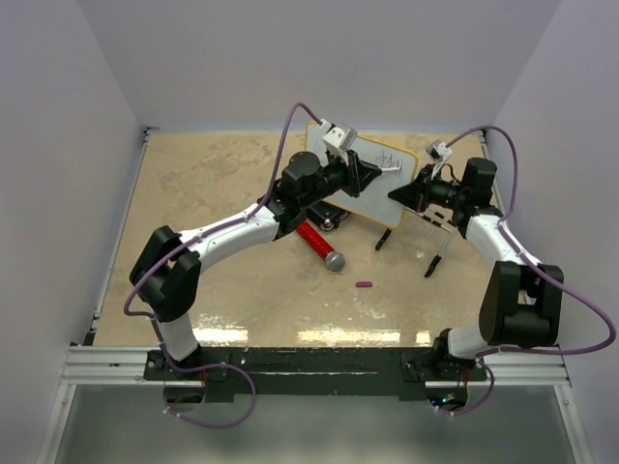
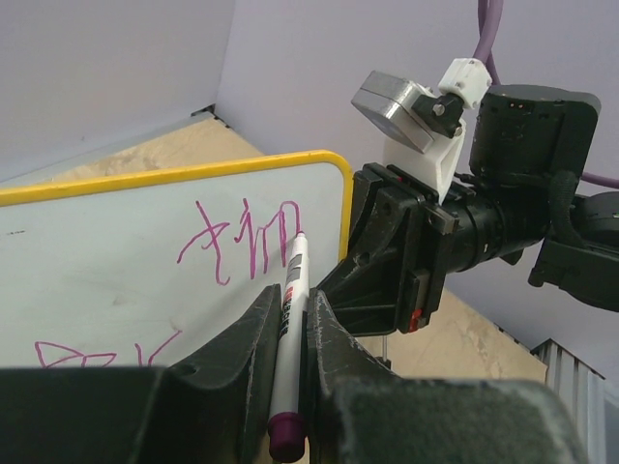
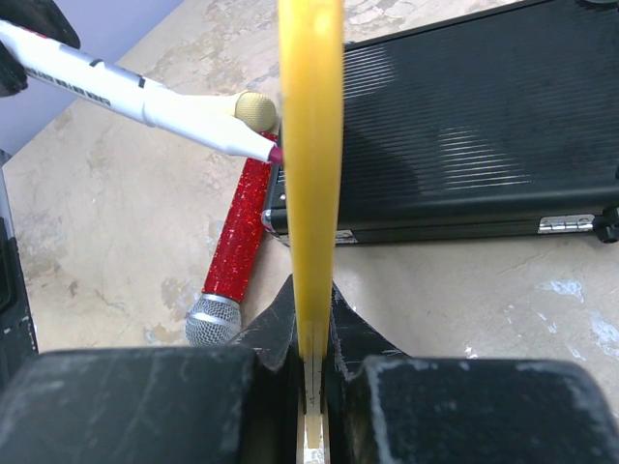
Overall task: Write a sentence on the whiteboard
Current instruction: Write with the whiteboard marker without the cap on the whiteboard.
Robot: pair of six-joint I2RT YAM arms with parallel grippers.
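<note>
- The left tool [image 2: 290,314] is clenched on a white marker [image 2: 293,290], gripping it around mid-barrel. The marker's tip sits at the board's face.
- The right tool [image 3: 311,333] is clenched on the yellow rim of the board [image 3: 310,116]. It holds the board up at its right edge, with the face turned toward the left tool.
- Magenta writing [image 2: 247,237] runs along the top right of the white face, and more starts lower left.
- The board looks thin, stiff and light, with a glossy, slippery face. The rim is the sensible place to hold it.
- Because it is pinched at one edge only, the board may swing under the marker, so a light stroke suits.
- The marker's barrel looks smooth and light, and a mid-barrel grip keeps the tip steady.
- Near the board on the counter [image 1: 213,193] lie a black case [image 3: 464,126] and a red microphone [image 3: 237,251]. A small purple cap [image 1: 364,284] lies nearer the arms.
</note>
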